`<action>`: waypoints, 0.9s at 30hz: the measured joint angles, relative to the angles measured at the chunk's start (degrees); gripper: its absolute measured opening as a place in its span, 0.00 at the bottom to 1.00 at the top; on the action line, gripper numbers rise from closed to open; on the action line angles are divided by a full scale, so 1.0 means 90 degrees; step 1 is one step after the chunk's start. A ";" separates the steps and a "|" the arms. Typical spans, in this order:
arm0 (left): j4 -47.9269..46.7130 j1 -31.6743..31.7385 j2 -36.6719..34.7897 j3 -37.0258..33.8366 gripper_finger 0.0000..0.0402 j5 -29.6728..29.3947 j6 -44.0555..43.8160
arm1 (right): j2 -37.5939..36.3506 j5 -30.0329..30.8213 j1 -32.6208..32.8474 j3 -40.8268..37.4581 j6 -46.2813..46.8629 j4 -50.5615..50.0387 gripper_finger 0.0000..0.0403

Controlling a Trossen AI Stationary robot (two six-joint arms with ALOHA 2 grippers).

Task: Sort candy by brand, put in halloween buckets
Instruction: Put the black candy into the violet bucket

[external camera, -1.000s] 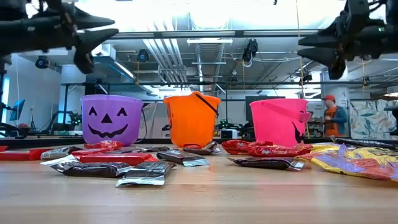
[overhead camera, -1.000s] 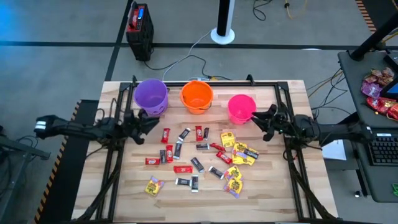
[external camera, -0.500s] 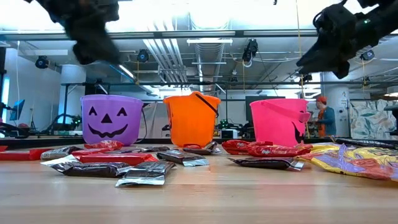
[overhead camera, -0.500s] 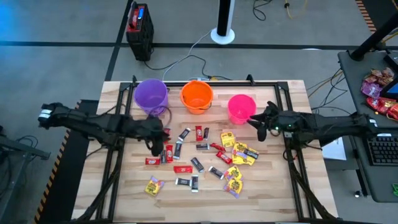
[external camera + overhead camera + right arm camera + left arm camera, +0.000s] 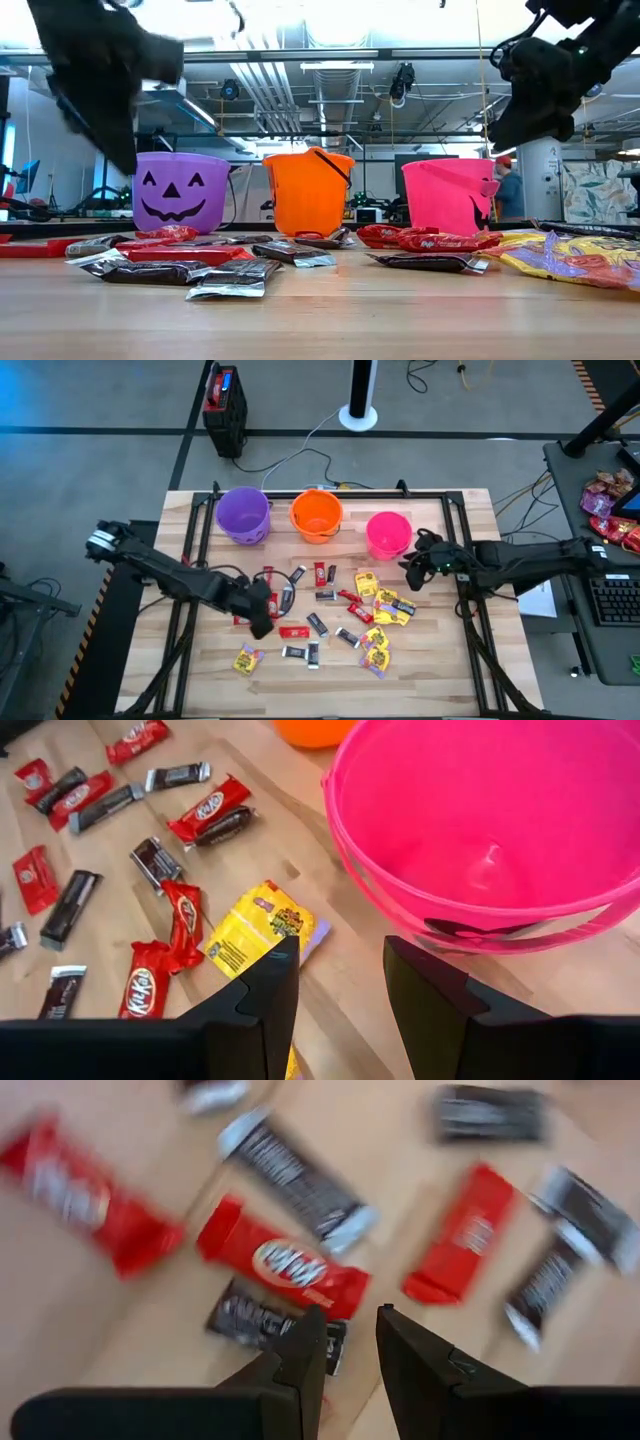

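Red bars, dark bars and yellow packets (image 5: 375,650) lie flat, scattered over the middle of the wooden table. The purple bucket (image 5: 243,512), orange bucket (image 5: 317,515) and pink bucket (image 5: 388,532) stand in a row near the far edge. My left gripper (image 5: 258,622) hangs above the left cluster of bars, open by a narrow gap; its wrist view shows a red bar (image 5: 282,1265) and a dark bar (image 5: 262,1320) just beyond the fingertips. My right gripper (image 5: 410,575) is open, beside the pink bucket (image 5: 480,830) on its near right side, above a yellow packet (image 5: 262,930).
Black frame rails (image 5: 188,610) run along the table's left and right sides. A heap of red and pink sweets (image 5: 610,510) lies on a side desk at the right. A person (image 5: 505,190) stands far behind the pink bucket (image 5: 448,195).
My left gripper has swung from beside the purple bucket toward the near edge and slightly right, dropping and tipping down over the left cluster of bars. My right gripper has shifted a little toward the near edge and has come down beside the pink bucket. No candy has moved.
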 joint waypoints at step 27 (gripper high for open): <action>-0.1080 0.0325 0.2066 0.0625 0.51 0.0137 -0.1652 | 0.0270 0.0061 0.0000 0.0019 -0.0285 0.0387 0.35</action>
